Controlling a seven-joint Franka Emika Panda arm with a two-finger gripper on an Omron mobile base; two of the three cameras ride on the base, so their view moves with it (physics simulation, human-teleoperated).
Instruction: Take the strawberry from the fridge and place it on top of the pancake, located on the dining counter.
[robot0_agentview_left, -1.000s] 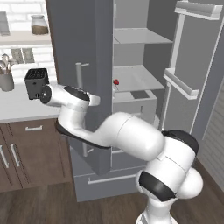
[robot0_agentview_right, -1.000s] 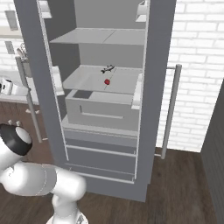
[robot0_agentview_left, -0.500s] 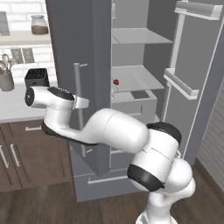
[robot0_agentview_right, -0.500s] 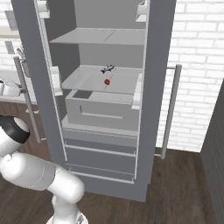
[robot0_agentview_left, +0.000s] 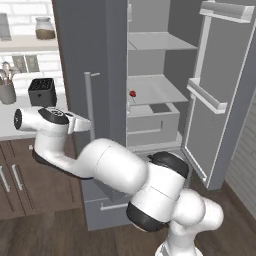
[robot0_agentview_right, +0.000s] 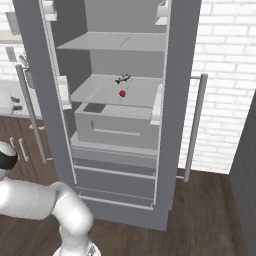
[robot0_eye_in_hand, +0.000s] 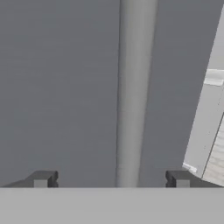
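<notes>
The strawberry (robot0_agentview_left: 132, 93) (robot0_agentview_right: 122, 93) is a tiny red berry lying on the middle shelf of the grey fridge (robot0_agentview_left: 150, 60) (robot0_agentview_right: 120, 135), near the shelf's front. The fridge's right door (robot0_agentview_left: 220, 85) stands wide open. My gripper (robot0_agentview_left: 86, 125) (robot0_eye_in_hand: 110, 180) is near the left door's vertical silver bar handle (robot0_agentview_left: 89, 107) (robot0_eye_in_hand: 131, 87), well left of the berry. It is open, with a fingertip on either side of the bar and nothing gripped. The pancake and the dining counter are out of view.
A small dark item (robot0_agentview_right: 122, 78) lies behind the berry on the same shelf, and a grey drawer (robot0_agentview_left: 150, 122) sits below. Left of the fridge a white counter (robot0_agentview_left: 10, 120) carries a black box (robot0_agentview_left: 41, 91) and a utensil pot (robot0_agentview_left: 6, 90). Brown cabinets (robot0_agentview_left: 20, 180) stand underneath.
My jaws have opened wide around the door handle. The forearm has swung back to the left and the hand has backed away from the bar. The strawberry has not moved.
</notes>
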